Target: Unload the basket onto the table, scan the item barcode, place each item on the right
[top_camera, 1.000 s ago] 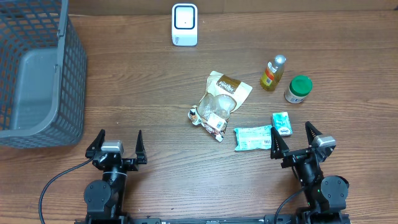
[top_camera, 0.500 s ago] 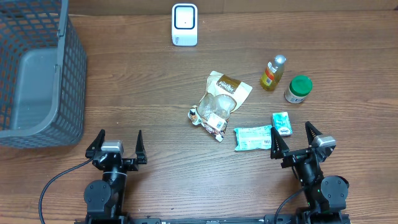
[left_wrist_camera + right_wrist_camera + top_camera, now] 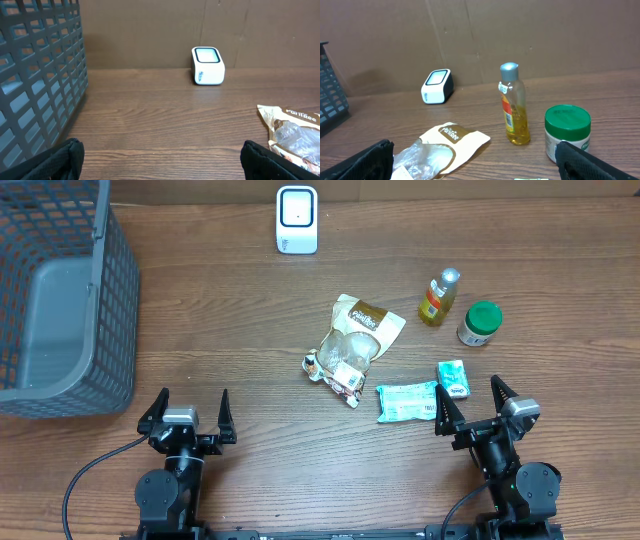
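Nothing moved since earlier frame; left end effector [image 3: 190, 405] and right end effector [image 3: 468, 400] wide open, empty. Crinkly snack pouch [image 3: 355, 340], boxy white scanner [image 3: 297, 220], grey lattice basket [image 3: 115, 300], wood-grain table [image 3: 230, 310].

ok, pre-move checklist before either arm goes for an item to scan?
1. left gripper open and empty: ok
2. right gripper open and empty: ok
3. scanner standing at the far side, nothing in front of it: ok
4. teal packet just left of the right gripper, likely reachable: ok
5. gap between teal packet and small teal box: cannot tell
6. barcode position on teal packet: cannot tell
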